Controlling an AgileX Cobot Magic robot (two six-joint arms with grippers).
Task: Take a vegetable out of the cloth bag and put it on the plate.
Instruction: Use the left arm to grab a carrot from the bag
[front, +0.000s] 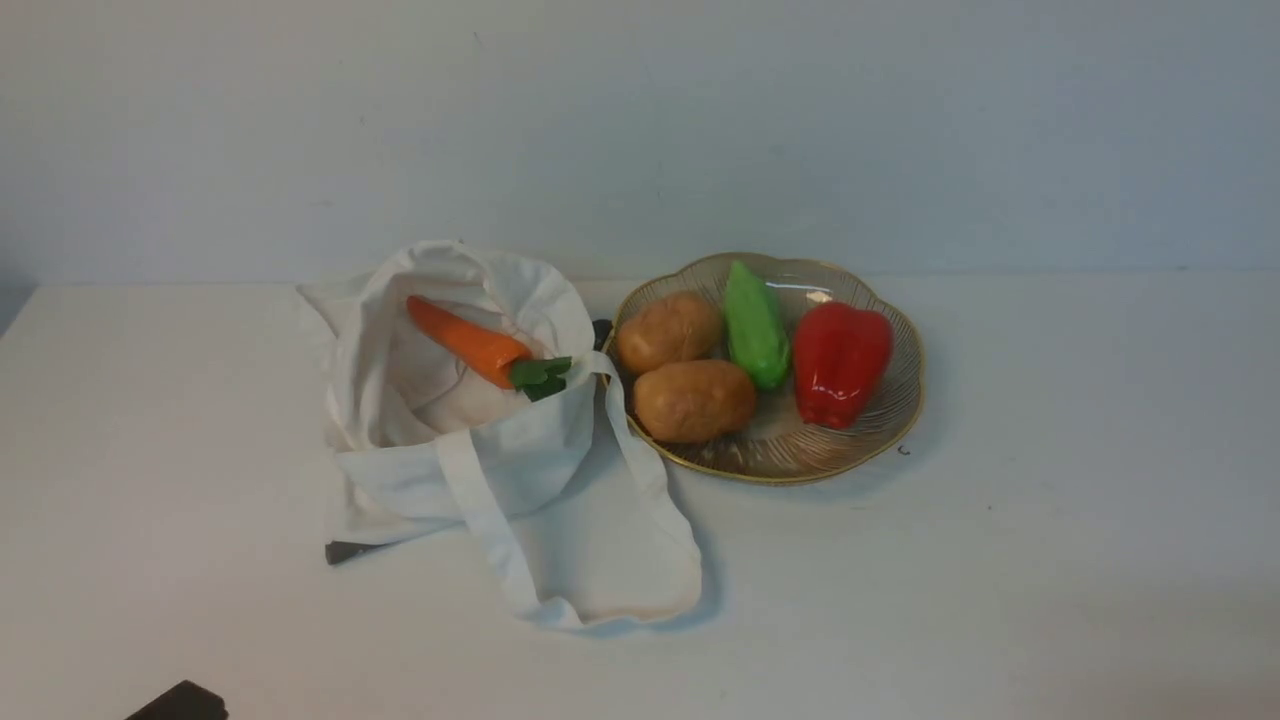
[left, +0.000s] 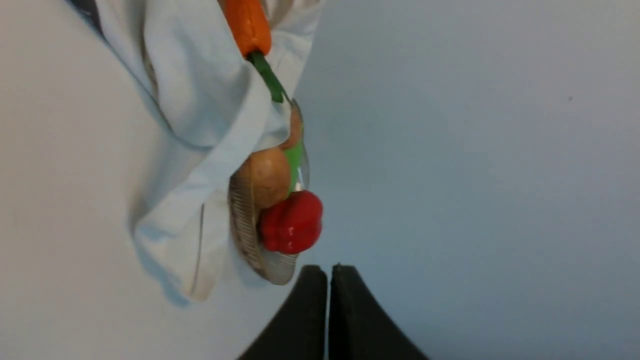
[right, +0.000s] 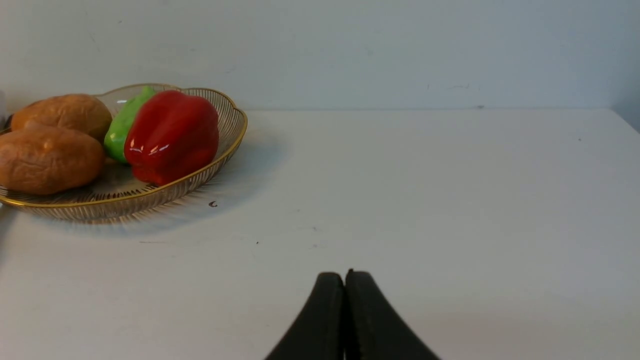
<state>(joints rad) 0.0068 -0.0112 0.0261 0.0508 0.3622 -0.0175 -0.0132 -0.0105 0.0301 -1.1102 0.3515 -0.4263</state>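
- Left gripper (left: 329, 270) has its fingers together with nothing between them; we hold it well short of the bag (front: 520, 460).
- Right gripper (right: 344, 274) is likewise closed and bare; we judge that we can leave it out of this.
- Our carrot (front: 465, 340) lies in the bag's mouth, its leaves (front: 540, 375) at the edge nearest the plate (front: 780, 455).
- We judge the step in hand to be the reach: we should spread the left fingers before they enter the mouth, then come down from above, one finger on each side of the orange body.
- We do best to grip the firm thick part, not the leaves, and to keep cloth out of the grip.
- We should lift straight up until the carrot clears the bag, minding the strap (front: 650, 490), which could snag.
- We then want a low, gentle release on the plate's near part, between potato (front: 695, 400) and red pepper (front: 843, 365).
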